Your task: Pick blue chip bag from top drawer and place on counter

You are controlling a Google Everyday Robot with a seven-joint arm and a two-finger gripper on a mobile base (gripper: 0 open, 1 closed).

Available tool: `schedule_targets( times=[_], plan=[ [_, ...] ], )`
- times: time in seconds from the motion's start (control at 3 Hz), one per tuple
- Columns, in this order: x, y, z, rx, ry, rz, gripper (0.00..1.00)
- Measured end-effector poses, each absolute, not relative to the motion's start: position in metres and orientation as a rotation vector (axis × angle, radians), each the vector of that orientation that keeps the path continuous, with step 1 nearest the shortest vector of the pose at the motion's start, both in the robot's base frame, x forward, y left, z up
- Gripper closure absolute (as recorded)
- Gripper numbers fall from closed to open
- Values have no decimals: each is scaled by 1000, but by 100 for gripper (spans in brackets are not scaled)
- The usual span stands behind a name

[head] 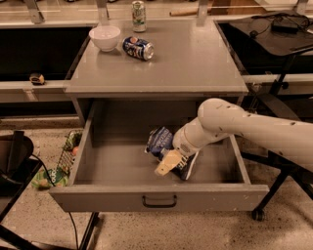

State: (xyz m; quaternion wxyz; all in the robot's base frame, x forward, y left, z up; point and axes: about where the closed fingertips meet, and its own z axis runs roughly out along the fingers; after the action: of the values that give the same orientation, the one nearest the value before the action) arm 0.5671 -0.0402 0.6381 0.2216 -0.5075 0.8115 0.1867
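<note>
**A:** Where is the pincer found?

**B:** The pincer [168, 163] is seen low inside the pulled-out drawer [110, 168], a little right of the middle and near the front panel. It is carried by a thick white arm [244, 129] that is brought in from the right, over the drawer's side wall.

**A:** Is it released, clenched, or grasping something?

**B:** That cannot be told. Only a tan tip is shown, laid across the chip bag.

**A:** And where is the chip bag placed relative to it?

**B:** The chip bag [159, 140] is found on the drawer floor, directly beneath the pincer and touched by it. Its crinkled dark-blue end with white lettering is exposed just up and to the left of the tan tip. Its other end is covered by the pincer and the wrist, with a dark edge shown at the lower right.

**A:** What is seen further out?

**B:** A small dark handle [159, 201] is fixed at the centre of the drawer front. Above the drawer, the grey worktop [195, 58] is occupied at its back left by a white bowl [104, 37]. A blue soda can [138, 48] is laid on its side just beside the bowl, and an upright can [139, 9] is set at the rear edge. All three are kept well apart from the bag.
</note>
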Motion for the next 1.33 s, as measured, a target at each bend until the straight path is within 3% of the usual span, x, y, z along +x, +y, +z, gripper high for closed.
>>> schedule_targets(
  times=[0.67,1.33],
  plan=[
    [576,-58,631,-1307,2216,488,41],
    [557,-72,701,-1185,1965,557,88]
  ],
)
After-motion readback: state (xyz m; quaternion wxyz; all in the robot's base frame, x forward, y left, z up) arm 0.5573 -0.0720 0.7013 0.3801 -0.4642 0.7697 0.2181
